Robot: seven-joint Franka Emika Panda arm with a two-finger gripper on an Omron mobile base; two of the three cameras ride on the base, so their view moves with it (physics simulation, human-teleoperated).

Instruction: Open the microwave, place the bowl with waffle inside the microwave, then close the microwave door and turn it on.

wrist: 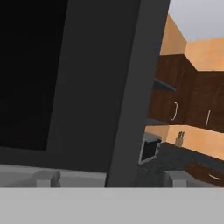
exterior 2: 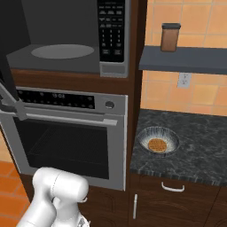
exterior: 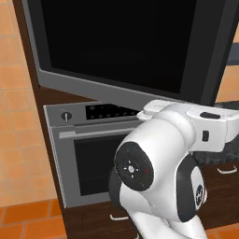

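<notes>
The microwave [exterior 2: 66,40] stands open, showing its grey cavity with a round turntable and the keypad strip [exterior 2: 111,29] on its right. The microwave door [exterior: 116,42] is swung wide out, its black glass facing the left base view. In the hand view my gripper [wrist: 113,178] is open, its fingertips [wrist: 48,177] far apart, with the door's dark vertical edge [wrist: 127,87] close in front of them and nothing gripped. The bowl with waffle [exterior 2: 158,141] sits on the dark stone counter [exterior 2: 195,150], right of the oven and apart from the gripper.
A silver oven [exterior 2: 71,133] with a bar handle sits under the microwave. A brown jar [exterior 2: 170,37] stands on a shelf above the counter. Dark cabinets with drawer handles [exterior 2: 172,187] run below. My white arm [exterior: 158,172] rises in front of the oven.
</notes>
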